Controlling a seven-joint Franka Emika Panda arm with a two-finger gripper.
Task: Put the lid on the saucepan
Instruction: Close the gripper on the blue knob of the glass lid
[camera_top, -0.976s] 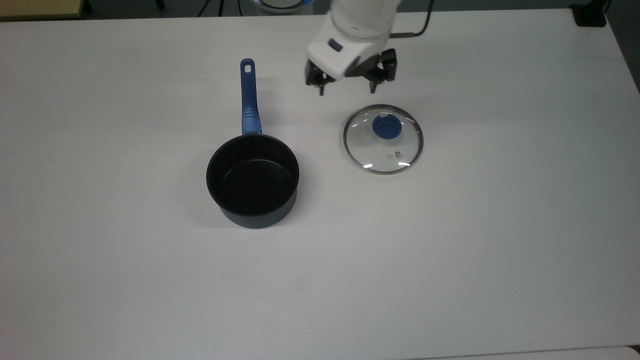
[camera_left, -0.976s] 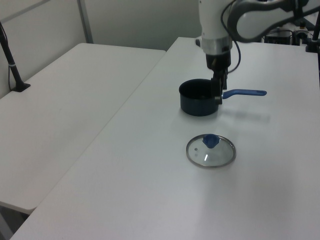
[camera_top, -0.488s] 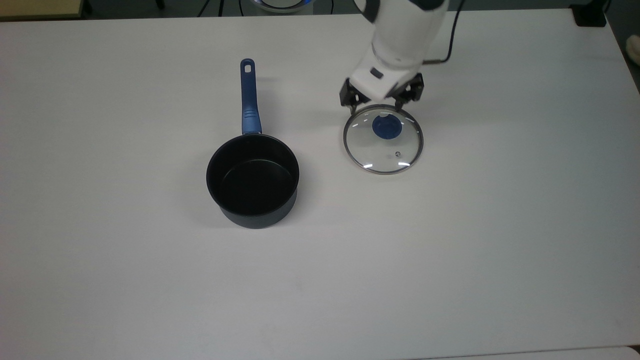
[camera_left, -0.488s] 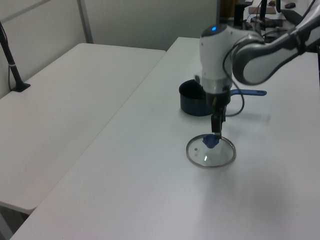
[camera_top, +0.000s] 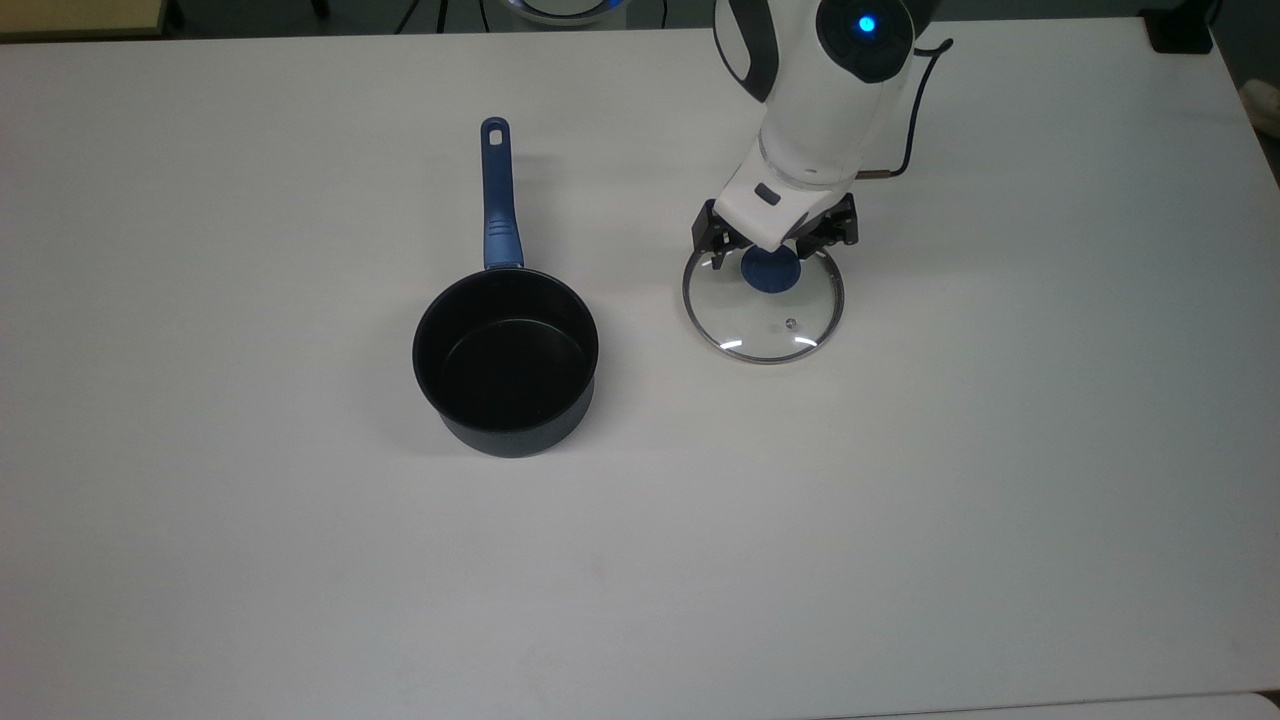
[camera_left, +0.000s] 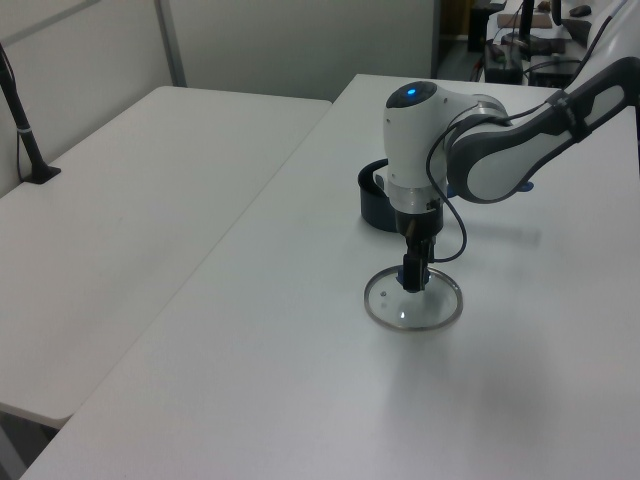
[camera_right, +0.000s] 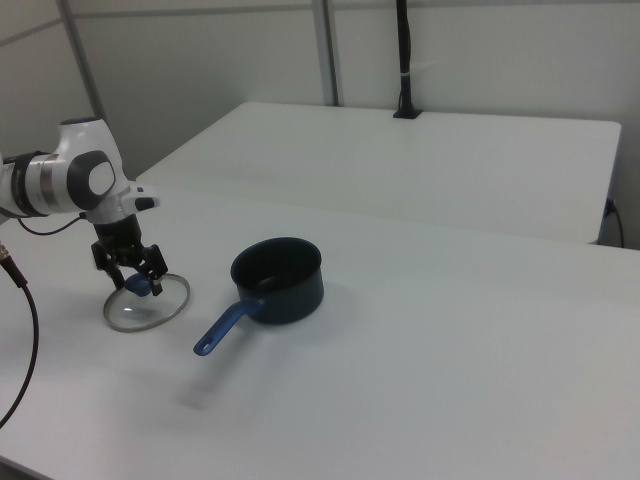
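Reaching down over the lid (camera_top: 764, 305), the gripper (camera_top: 771, 262) sits right at the blue knob (camera_top: 770, 272), its fingers (camera_top: 717, 258) spread apart on either side and not yet closed on it. That's the grasp being lined up, by my reading. The lid lies flat on the counter (camera_top: 1000, 450), glass down, rim all round. The saucepan (camera_top: 506, 358) stands well apart at the top view's left, open and empty, handle (camera_top: 497, 195) pointing away toward the top view's upper edge. In the left view the gripper (camera_left: 413, 280) hangs straight over the lid (camera_left: 413, 302) with the saucepan (camera_left: 377, 198) behind it. So nothing is delivered yet: the pinch on the knob, the lift, the carry across and the setting down on the saucepan's rim all remain.
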